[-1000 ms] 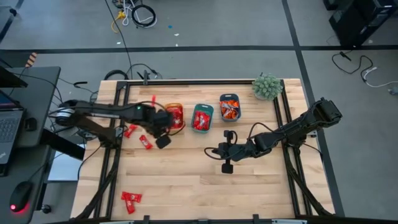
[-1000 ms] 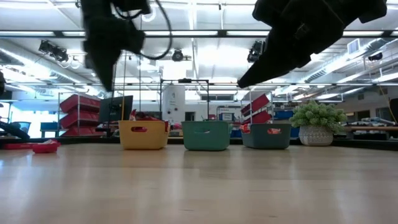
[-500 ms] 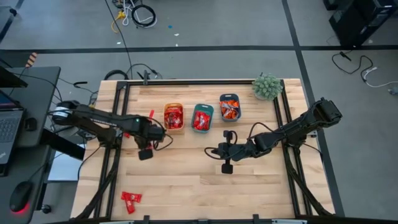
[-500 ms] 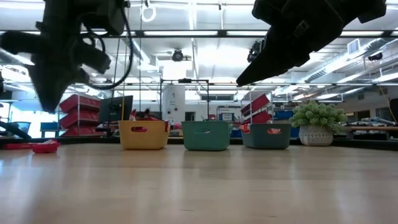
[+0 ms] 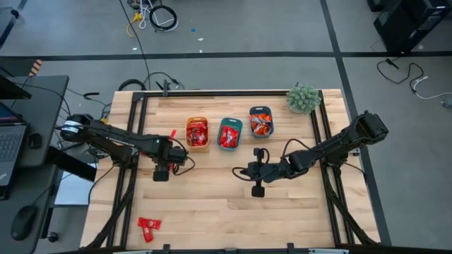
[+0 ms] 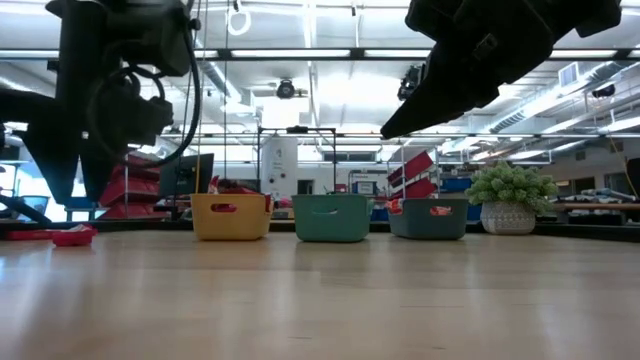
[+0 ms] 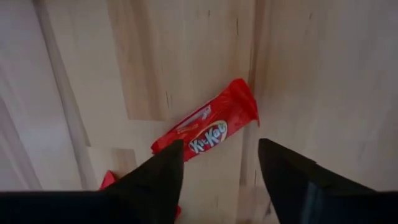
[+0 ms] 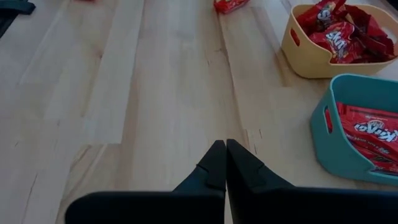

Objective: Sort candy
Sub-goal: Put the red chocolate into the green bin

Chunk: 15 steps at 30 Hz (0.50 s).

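1. The table [image 5: 226, 204] was seen with three bins in a row toward its far side: a yellow bin [image 5: 197, 132], a teal bin [image 5: 229, 133] and a third bin [image 5: 260, 121], the first two already holding red candy and the third orange candy.
2. The right arm was parked over the table's middle right; the right gripper [image 8: 221, 163] was seen with its fingers pressed together and nothing between them, well apart from any loose candy.
3. The left gripper [image 7: 221, 163] was held over the table's left part, near the yellow bin and on its near-left side, with its fingers spread apart and empty.
4. A loose candy bar [image 7: 208, 127] was seen lying flat on the wood directly ahead of the left gripper, in line with the gap between the fingers.
5. Its long axis was set at a slant to the finger line, so a small wrist turn was judged likely before closing across its narrow side.
6. Two more candies [image 5: 148, 225] were left at the near left edge, far closer to the left arm than to the right.
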Tool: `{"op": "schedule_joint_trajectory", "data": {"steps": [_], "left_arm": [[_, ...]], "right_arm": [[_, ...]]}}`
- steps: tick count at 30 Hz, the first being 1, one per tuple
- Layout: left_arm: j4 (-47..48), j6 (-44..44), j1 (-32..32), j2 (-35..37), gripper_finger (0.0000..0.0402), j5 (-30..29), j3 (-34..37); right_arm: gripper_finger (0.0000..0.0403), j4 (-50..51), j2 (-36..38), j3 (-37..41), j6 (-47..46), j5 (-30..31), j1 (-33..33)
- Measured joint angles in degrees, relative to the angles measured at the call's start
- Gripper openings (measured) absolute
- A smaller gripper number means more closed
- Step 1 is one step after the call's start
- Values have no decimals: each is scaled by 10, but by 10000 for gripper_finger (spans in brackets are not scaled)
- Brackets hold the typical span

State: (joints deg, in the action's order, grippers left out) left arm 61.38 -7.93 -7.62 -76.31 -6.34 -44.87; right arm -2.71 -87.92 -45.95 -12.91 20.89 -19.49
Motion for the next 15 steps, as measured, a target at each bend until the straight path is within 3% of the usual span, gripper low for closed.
{"op": "schedule_joint_trajectory", "data": {"steps": [6,15], "left_arm": [[-6,9,0,-2,237,0,27],[-20,13,0,-28,239,5,30]], "right_arm": [[0,1,0,0,0,0,0],[0,1,0,0,0,0,0]]}}
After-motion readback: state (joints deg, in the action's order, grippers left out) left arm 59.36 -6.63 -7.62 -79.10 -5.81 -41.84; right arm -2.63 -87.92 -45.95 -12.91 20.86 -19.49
